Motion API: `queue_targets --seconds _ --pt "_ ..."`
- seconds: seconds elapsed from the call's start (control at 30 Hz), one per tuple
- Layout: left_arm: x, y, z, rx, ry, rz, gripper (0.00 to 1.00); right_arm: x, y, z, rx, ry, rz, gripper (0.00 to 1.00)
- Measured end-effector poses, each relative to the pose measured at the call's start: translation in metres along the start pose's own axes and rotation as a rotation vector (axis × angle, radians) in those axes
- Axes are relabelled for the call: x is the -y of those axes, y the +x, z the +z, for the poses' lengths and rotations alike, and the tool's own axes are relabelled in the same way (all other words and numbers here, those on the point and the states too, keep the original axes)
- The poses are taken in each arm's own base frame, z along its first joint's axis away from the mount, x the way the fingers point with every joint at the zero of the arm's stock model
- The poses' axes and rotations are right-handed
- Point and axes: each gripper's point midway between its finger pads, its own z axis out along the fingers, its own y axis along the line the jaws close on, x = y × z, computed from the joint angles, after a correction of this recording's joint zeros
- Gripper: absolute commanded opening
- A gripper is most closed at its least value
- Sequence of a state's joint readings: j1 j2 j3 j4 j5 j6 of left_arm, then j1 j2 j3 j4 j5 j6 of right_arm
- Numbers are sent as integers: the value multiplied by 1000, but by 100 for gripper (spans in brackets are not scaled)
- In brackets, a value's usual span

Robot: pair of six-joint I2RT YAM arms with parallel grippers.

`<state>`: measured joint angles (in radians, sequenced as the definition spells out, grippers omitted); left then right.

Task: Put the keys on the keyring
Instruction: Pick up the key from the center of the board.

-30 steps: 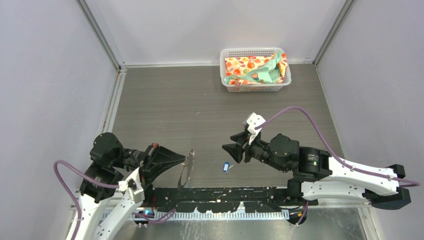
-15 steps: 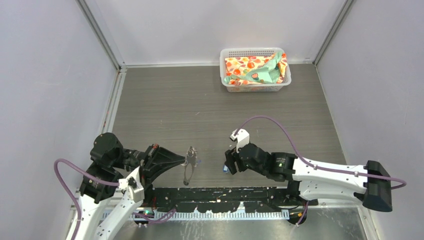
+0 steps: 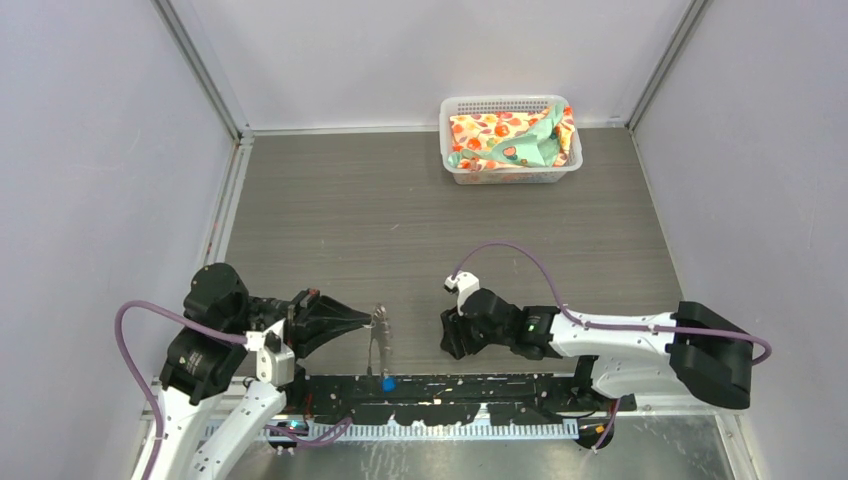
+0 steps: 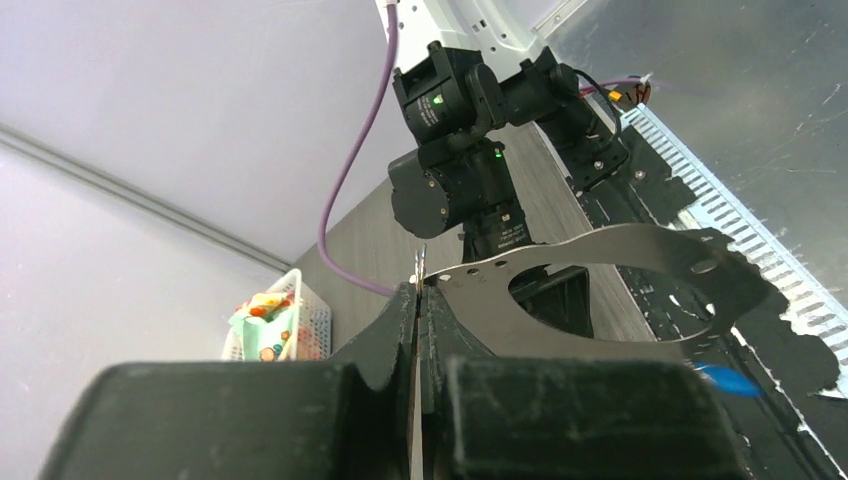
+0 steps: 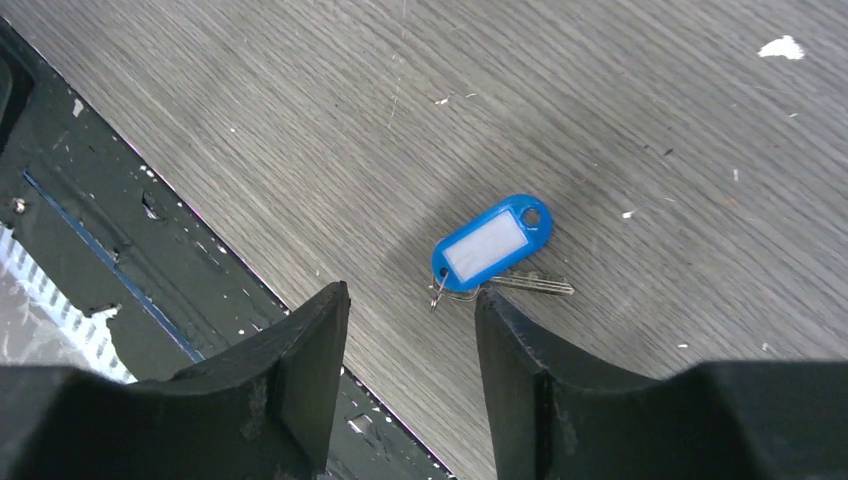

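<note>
Keyring (image 4: 600,248) sits pinched tight in our left gripper (image 4: 415,300). Our right gripper (image 5: 410,295) hangs open over a blue key (image 5: 492,243), holding nothing.

A white plastic basket (image 3: 455,135) sits at the far edge of the grey wood-grain table (image 3: 400,220), with a floral cloth (image 3: 500,140) in it. Near the front edge, the left gripper (image 3: 368,320) is well left of the right gripper (image 3: 448,336). The thin silvery metal keyring (image 3: 378,345) is pinched in the left gripper. Its blue-headed key (image 3: 387,383) hangs over the black metal base plate (image 3: 480,388). A blue-tagged key (image 5: 492,243) lies on the table just ahead of the right gripper's parted fingers.
</note>
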<state>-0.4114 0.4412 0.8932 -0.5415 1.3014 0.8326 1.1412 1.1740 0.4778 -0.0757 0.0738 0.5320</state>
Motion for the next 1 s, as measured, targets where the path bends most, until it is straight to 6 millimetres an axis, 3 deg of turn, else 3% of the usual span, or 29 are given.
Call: queue_targets --seconds 0.5,0.7,0.77,0.83,1.0 --pt "2 1 -2 -18 -20 -90 0 2 13 10 -58 -5 -28 35" --pt "3 0 -2 -18 -22 -104 0 5 18 13 -73 11 -35 21" --pt "3 1 -2 -19 -23 -108 0 6 18 14 -74 15 -38 7" --pt "3 1 -2 -20 -24 -115 0 7 18 14 -72 18 -42 1" --pt "4 1 -2 -22 -25 -185 0 9 11 6 -50 25 -88 1"
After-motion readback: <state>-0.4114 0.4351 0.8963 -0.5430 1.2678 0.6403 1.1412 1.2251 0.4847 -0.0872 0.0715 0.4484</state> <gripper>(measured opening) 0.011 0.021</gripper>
